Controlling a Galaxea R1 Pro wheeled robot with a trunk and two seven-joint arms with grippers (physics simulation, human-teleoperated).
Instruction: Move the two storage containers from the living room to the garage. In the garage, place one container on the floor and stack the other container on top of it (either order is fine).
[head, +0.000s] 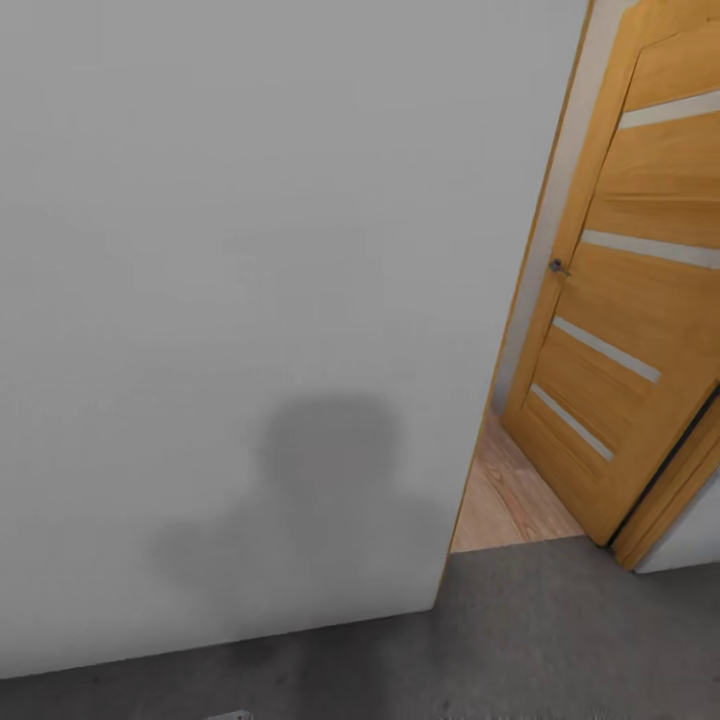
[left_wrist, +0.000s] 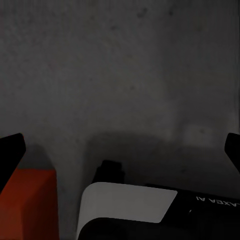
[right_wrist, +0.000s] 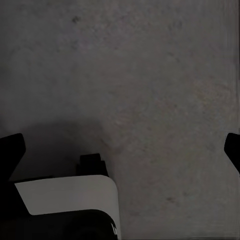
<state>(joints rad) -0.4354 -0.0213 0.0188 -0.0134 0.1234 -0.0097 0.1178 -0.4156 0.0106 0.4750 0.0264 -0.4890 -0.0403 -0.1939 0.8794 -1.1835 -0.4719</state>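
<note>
In the left wrist view an orange-red slab (left_wrist: 30, 205), a corner of one storage container, lies low over the dark grey concrete floor (left_wrist: 125, 75). My left gripper (left_wrist: 120, 150) hangs open above that floor, its black fingertips (left_wrist: 11, 150) far apart with nothing between them; the container corner sits just beside one fingertip. My right gripper (right_wrist: 120, 150) is open too, over bare mottled floor (right_wrist: 165, 100). The head view faces a white wall (head: 250, 300) standing on the grey floor (head: 560, 640).
An open orange wooden door (head: 630, 300) with pale stripes stands at the right, light wood-plank flooring (head: 510, 500) showing through the doorway. Which room lies beyond I cannot tell. My shadow falls on the wall. White and black robot body parts (left_wrist: 125, 205) (right_wrist: 65, 195) show below each gripper.
</note>
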